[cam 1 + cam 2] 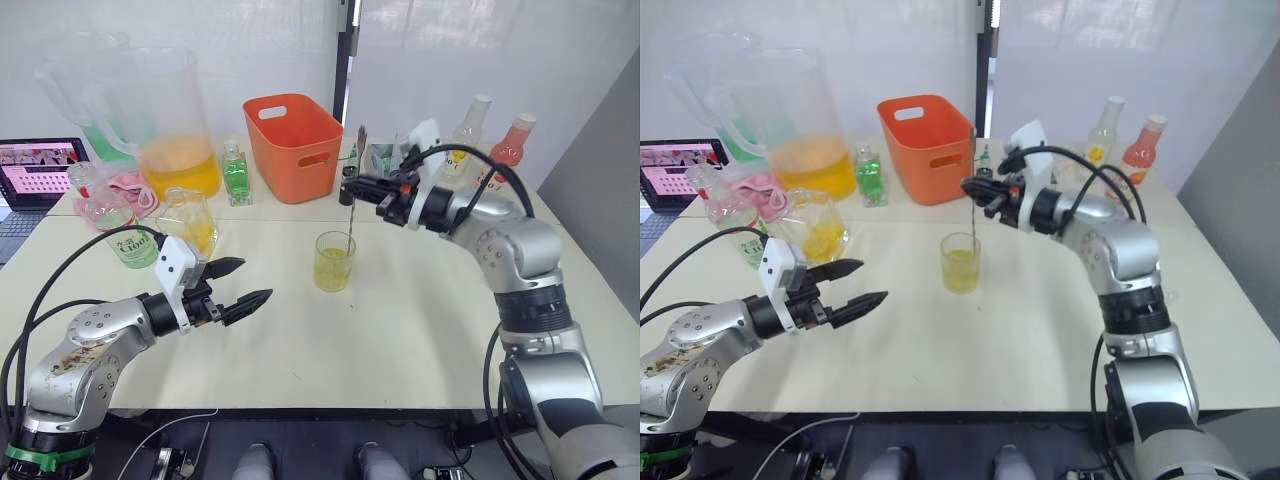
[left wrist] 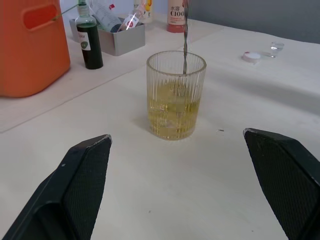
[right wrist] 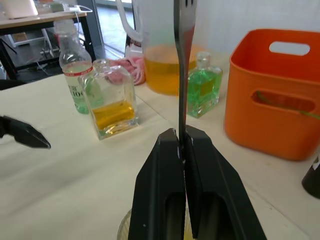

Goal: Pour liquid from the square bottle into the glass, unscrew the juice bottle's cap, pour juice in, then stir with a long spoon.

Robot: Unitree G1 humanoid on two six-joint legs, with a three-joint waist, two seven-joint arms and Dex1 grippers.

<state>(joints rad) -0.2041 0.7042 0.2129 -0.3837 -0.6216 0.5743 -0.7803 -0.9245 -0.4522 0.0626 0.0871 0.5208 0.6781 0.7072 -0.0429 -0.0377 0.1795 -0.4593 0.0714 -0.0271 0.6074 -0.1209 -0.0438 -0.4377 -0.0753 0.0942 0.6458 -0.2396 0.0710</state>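
The glass (image 1: pixel 334 262) stands mid-table, about half full of yellowish liquid (image 2: pixel 173 112). The long spoon (image 1: pixel 353 190) stands nearly upright in it, and my right gripper (image 1: pixel 348 186) is shut on its handle above the rim. My left gripper (image 1: pixel 256 279) hovers open, left of the glass, with nothing between its fingers (image 2: pixel 85 172). Behind it stands the square bottle (image 3: pixel 111 100), some yellow-orange liquid at its bottom. The juice bottle (image 3: pixel 75 72) stands beside it with its neck bare. The white cap (image 2: pixel 251 56) lies on the table to the right of the glass.
An orange basket (image 1: pixel 295 145), a huge pitcher (image 1: pixel 175 125) and a small green bottle (image 1: pixel 236 175) stand along the back. A yellow-labelled bottle (image 1: pixel 468 135) and a pink-red bottle (image 1: pixel 510 145) stand at back right. A laptop (image 1: pixel 40 170) sits far left.
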